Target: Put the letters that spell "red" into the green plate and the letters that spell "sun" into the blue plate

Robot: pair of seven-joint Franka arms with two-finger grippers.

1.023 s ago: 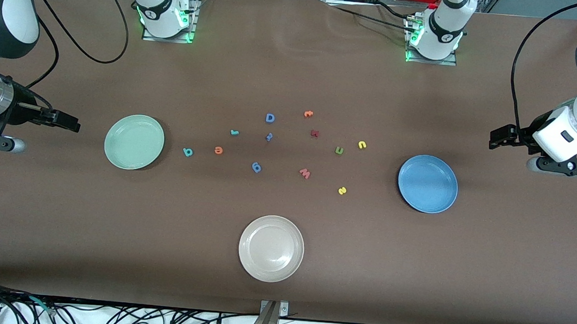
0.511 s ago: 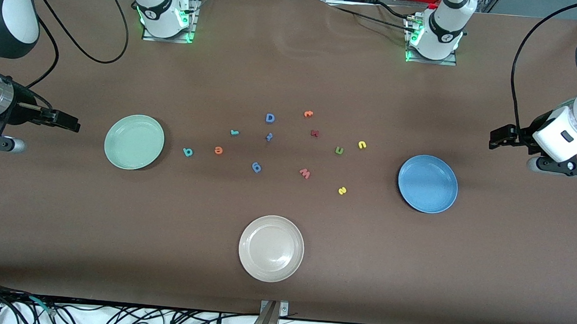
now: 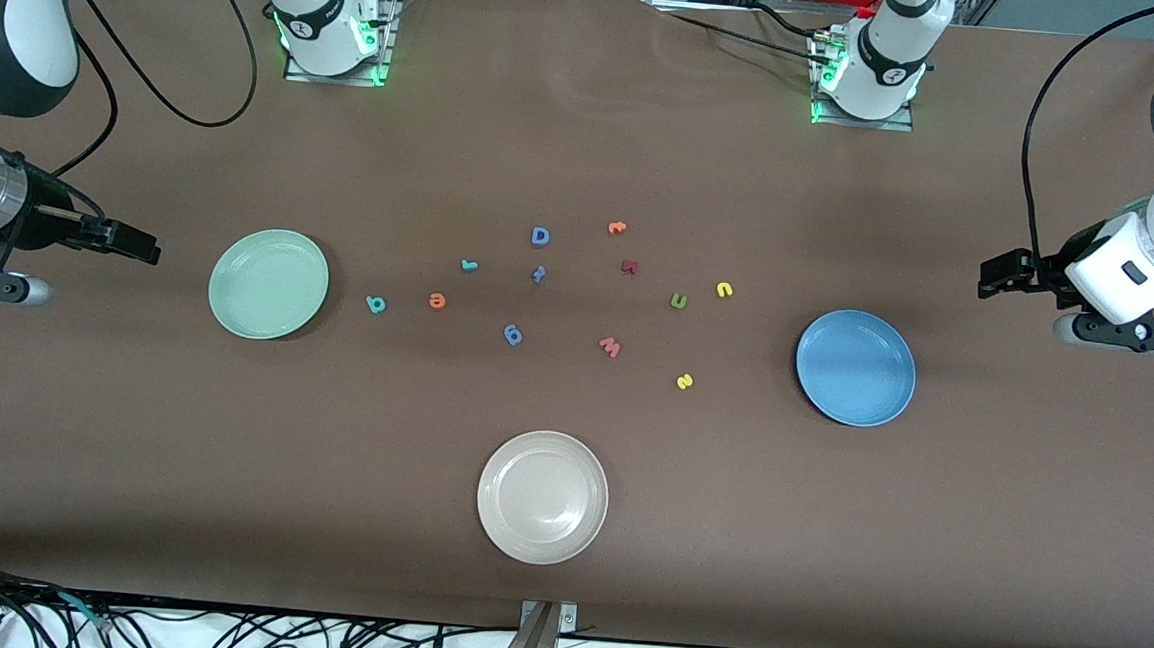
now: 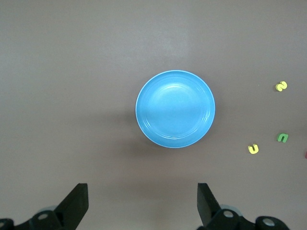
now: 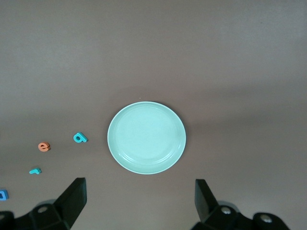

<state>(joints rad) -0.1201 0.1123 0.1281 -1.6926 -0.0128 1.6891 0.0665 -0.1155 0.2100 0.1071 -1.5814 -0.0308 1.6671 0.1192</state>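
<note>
The green plate lies empty toward the right arm's end. Beside it lie the teal "d", orange "e" and teal "r". The blue plate lies empty toward the left arm's end. Near it lie the yellow "s", yellow "u" and olive "n". My right gripper hangs open over bare table beside the green plate. My left gripper hangs open over bare table beside the blue plate.
A cream plate sits nearest the front camera. In the middle lie a blue "D", an orange letter, a dark red letter, two small blue letters and a pink "w".
</note>
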